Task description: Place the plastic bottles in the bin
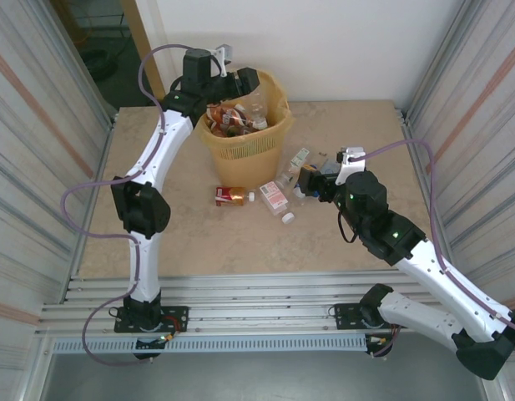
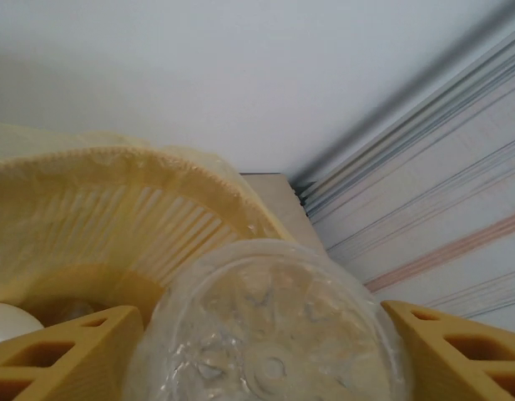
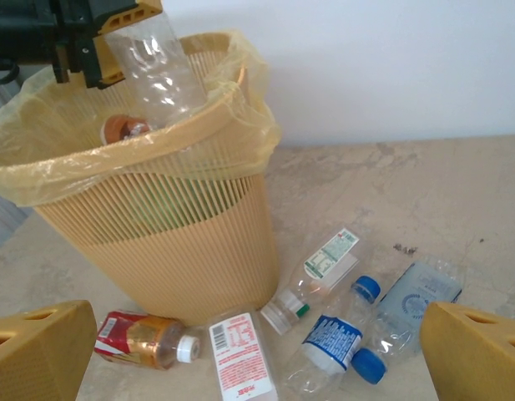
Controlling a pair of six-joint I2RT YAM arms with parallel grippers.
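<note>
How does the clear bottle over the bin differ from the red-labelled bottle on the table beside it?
The clear bottle shows no label and tilts over the rim of the bin; the red-labelled bottle lies flat on the table. The first looks empty, the second amber inside. Both are small plastic bottles.

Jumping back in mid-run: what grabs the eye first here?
A clear bottle hangs tilted over the yellow bin, between the fingers of the left gripper. By the bin's foot, several loose bottles lie on the table, with the right gripper open near them.
</note>
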